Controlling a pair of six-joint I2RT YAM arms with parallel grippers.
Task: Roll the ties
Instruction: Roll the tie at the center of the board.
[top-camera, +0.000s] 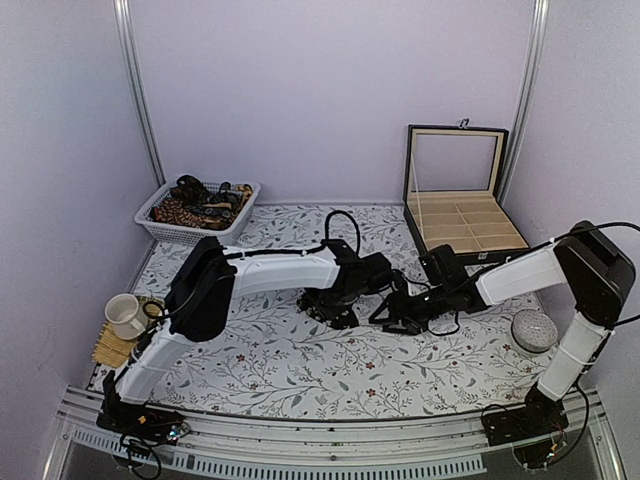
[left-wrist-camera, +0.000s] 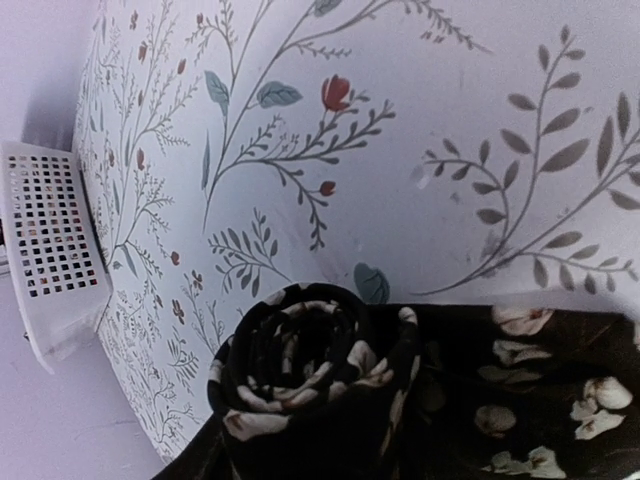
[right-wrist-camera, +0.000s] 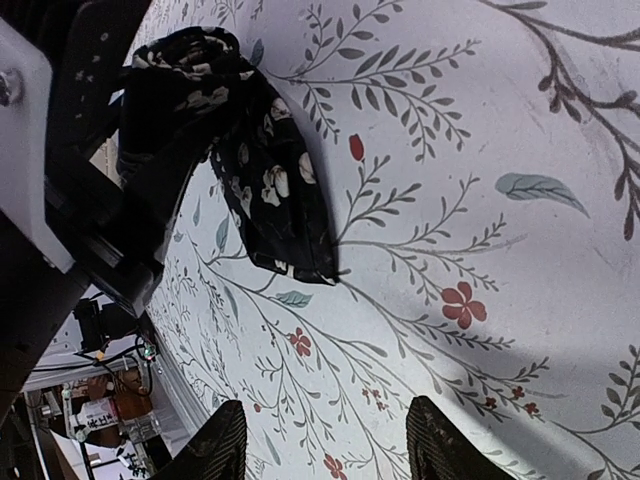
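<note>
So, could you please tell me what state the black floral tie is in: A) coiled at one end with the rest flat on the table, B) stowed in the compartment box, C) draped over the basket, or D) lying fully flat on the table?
A: in the left wrist view the black floral tie is wound into a spiral at one end, its remaining length flat on the floral tablecloth.

Matt printed cloth tie (left-wrist-camera: 300, 390) on smooth tablecloth (left-wrist-camera: 430, 110)
</note>
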